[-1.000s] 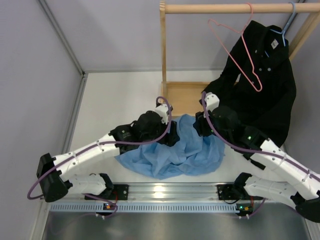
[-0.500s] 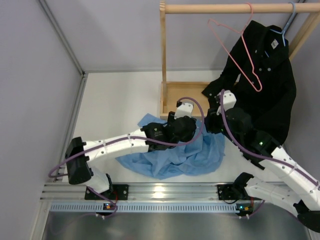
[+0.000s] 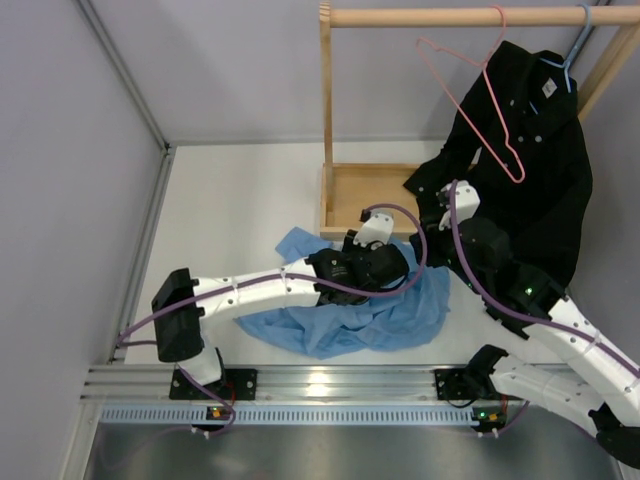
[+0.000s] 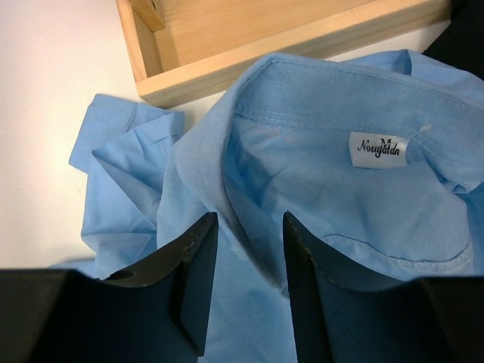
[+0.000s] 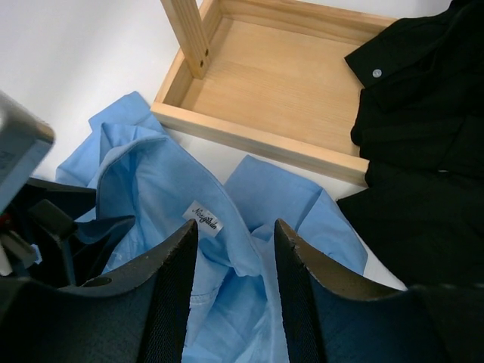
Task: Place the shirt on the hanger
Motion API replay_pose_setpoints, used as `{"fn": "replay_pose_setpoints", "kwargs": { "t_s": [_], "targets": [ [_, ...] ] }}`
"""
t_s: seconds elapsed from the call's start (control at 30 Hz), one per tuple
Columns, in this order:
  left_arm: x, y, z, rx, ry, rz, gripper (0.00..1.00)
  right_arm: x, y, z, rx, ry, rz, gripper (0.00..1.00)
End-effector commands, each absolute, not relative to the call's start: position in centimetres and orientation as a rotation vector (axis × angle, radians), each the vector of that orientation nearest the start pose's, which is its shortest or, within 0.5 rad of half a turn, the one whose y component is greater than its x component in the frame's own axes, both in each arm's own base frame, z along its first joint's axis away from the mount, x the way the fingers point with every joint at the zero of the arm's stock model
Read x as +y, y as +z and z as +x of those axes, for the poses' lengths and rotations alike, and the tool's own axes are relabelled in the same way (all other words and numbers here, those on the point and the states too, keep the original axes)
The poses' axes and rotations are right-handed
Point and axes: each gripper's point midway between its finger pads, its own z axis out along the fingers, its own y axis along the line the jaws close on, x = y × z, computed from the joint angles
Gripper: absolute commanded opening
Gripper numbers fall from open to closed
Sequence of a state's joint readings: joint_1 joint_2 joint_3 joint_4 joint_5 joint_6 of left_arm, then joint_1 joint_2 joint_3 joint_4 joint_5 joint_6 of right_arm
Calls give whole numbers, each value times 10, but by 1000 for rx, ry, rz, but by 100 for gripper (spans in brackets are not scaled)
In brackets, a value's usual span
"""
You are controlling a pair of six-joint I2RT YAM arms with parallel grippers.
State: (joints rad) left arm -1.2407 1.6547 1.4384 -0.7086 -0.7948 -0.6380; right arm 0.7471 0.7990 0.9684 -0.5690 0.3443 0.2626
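The light blue shirt [image 3: 340,315] lies crumpled on the table in front of the wooden rack base. Its collar and white label show in the left wrist view [image 4: 378,147] and the right wrist view [image 5: 204,219]. The pink wire hanger [image 3: 490,95] hangs empty on the wooden rail at the top right. My left gripper [image 4: 246,223] is open, jaws just above the collar's left fold. My right gripper [image 5: 234,231] is open, above the collar's right part. Neither holds cloth.
A black collared shirt [image 3: 530,170] hangs on a pale blue hanger [image 3: 575,45] at the right, its sleeve draping by the wooden base tray [image 3: 365,185]. The rack's wooden post [image 3: 326,100] stands just behind the shirt. A wall [image 3: 70,180] borders the left.
My left arm has swung right across the shirt and now sits over the collar. My right gripper has shifted right and back, close to the black shirt's sleeve.
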Motion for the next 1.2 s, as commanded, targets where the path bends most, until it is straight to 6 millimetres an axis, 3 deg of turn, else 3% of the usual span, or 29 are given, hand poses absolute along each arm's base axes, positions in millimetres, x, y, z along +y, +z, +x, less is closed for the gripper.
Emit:
{"fn": "replay_pose_setpoints", "kwargs": {
  "t_s": [0.0,0.13,0.17,0.27,0.33,0.4,0.43,0.5,0.53,0.6,0.63,0.67,0.7,0.83,0.93,0.97,1.0,1.17],
  "targets": [
    [-342,195,239,2130,-38,316,42,144,280,239,1914,324,-213,43],
    [-341,206,238,2128,-74,313,13,142,297,232,1887,358,-214,49],
    [-340,211,237,2124,-88,315,0,142,304,228,1870,375,-218,51],
    [-335,236,233,2117,-177,374,0,140,337,215,1797,443,-239,62],
    [-337,255,223,2126,-313,442,0,131,367,208,1742,449,-233,70],
    [-327,265,229,2128,-357,466,0,121,387,208,1712,411,-212,75],
    [-320,273,228,2122,-389,470,0,111,407,205,1683,383,-207,79],
    [-311,272,230,2148,-449,499,0,101,418,214,1691,290,-179,82],
    [-304,277,230,2145,-479,495,0,92,435,212,1672,258,-172,86],
    [-294,268,228,2174,-502,509,0,91,443,224,1692,189,-166,90],
    [-287,273,226,2160,-513,498,0,85,465,221,1652,181,-153,96],
    [-282,267,223,2172,-503,493,0,86,465,228,1669,140,-163,96],
    [-275,272,221,2156,-510,472,0,69,483,229,1633,66,-119,97],
    [-261,263,211,2162,-530,421,0,41,506,251,1618,-130,-44,98],
    [-255,257,202,2159,-566,412,0,26,504,282,1662,-141,-16,97],
    [-254,256,200,2156,-577,408,0,36,491,302,1714,-82,-71,96],
    [-252,251,198,2159,-583,405,0,12,487,309,1744,-121,-12,95],
    [-240,252,191,2131,-599,393,0,5,455,345,1848,-75,-65,92]
  ]
}}
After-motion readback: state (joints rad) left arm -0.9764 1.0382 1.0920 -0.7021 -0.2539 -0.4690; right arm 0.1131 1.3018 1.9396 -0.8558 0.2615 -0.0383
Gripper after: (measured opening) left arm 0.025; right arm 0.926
